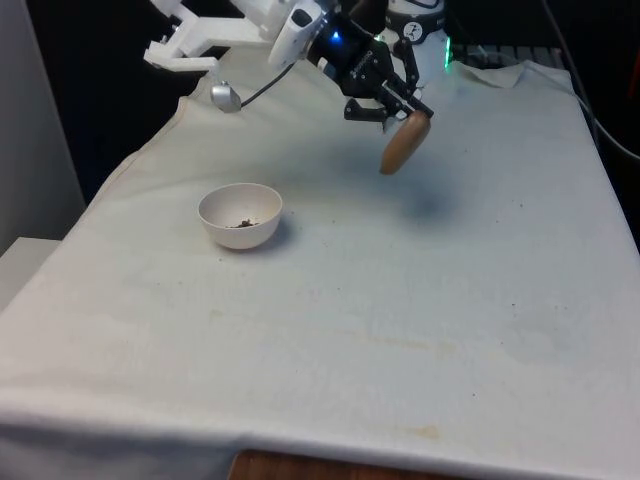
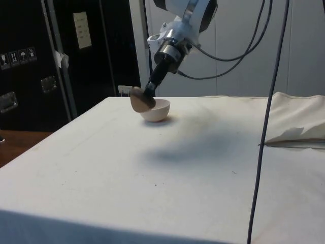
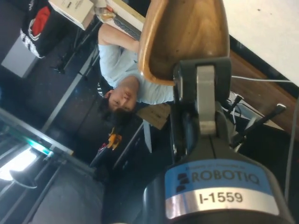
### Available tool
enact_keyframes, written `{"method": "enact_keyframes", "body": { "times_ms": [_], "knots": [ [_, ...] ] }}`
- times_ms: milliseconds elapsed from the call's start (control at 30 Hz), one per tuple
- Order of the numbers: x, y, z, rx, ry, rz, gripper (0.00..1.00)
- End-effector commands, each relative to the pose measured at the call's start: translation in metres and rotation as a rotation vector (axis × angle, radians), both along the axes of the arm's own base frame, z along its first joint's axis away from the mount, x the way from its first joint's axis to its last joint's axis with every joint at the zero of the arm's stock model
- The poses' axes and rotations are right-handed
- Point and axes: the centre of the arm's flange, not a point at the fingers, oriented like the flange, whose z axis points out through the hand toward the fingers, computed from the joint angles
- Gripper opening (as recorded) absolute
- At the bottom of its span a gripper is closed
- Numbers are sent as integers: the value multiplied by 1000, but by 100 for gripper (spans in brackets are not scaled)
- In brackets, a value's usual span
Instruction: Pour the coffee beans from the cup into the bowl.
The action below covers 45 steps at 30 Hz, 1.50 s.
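A white cloth point(image 1: 400, 330) covers the worktop, creased along its edges and marked with faint brownish stains near the front edge.

Toward the front view's left, well in from that edge and about midway along the table's length, stands a small white bowl point(image 1: 240, 215). It is round with a smooth rim, and a few dark coffee beans point(image 1: 243, 223) lie at its bottom. In the side view the bowl point(image 2: 158, 111) sits upright on the cloth, partly behind the cup.

Further right and closer to the far edge, the black gripper point(image 1: 398, 108) hangs in the air above the cloth, its fingers clamped on the rim of a wooden cup point(image 1: 405, 142). The cup is light brown, rounded and tipped steeply over, clear of the cloth and well apart from the bowl. A soft shadow lies on the cloth under it. In the wrist view the cup point(image 3: 187, 37) shows a smooth, grained wooden inside, one finger point(image 3: 204, 93) pressed against its wall. A person in a light blue shirt point(image 3: 124, 70) shows beyond the cup.
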Motion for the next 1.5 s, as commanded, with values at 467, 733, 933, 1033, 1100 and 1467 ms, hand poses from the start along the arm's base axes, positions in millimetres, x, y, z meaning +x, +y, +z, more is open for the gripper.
{"method": "enact_keyframes", "body": {
  "times_ms": [467, 733, 933, 1033, 1100, 1467],
  "knots": [
    [-4, 2, 1, -66, -34, 100, 0],
    [-6, 3, 1, -90, -50, 148, 0],
    [-7, 3, 0, -109, -61, 185, 0],
    [-8, 4, -1, -119, -66, 203, 0],
    [-8, 4, -1, -129, -67, 219, 0],
    [-9, 7, -4, -142, -71, 273, 0]
  ]
}}
